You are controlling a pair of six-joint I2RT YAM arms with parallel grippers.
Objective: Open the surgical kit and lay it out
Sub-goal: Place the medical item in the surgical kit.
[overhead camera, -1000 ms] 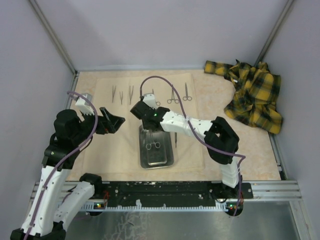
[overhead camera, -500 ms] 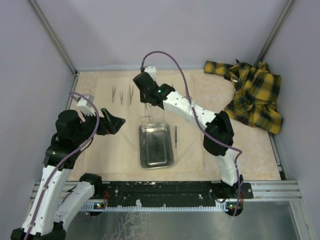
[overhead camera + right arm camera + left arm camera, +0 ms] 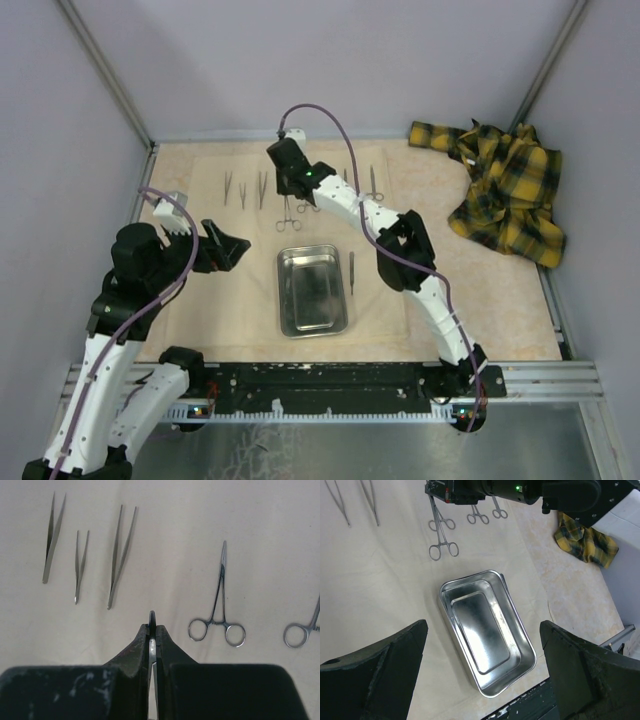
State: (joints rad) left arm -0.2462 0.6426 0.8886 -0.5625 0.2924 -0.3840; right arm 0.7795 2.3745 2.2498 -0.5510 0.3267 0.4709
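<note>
The pale beige wrap (image 3: 200, 290) lies spread flat. The steel tray (image 3: 312, 290) sits on it near the front and is empty; it also shows in the left wrist view (image 3: 487, 635). My right gripper (image 3: 290, 192) is at the far side, shut on the tip of a ring-handled forceps (image 3: 288, 222), which also shows in the right wrist view (image 3: 151, 616). Three tweezers (image 3: 120, 555) lie to its left and a forceps (image 3: 217, 615) to its right. One thin instrument (image 3: 351, 272) lies right of the tray. My left gripper (image 3: 228, 243) is open and empty left of the tray.
A yellow-and-black plaid cloth (image 3: 505, 190) is bunched at the far right of the table. Two more forceps (image 3: 345, 195) lie in the far row. Purple walls close in the sides and back. The black rail (image 3: 330, 378) runs along the near edge.
My right gripper has lifted the forceps out of the tray and carried it to the far row beside the tweezers. The left arm has barely moved.
</note>
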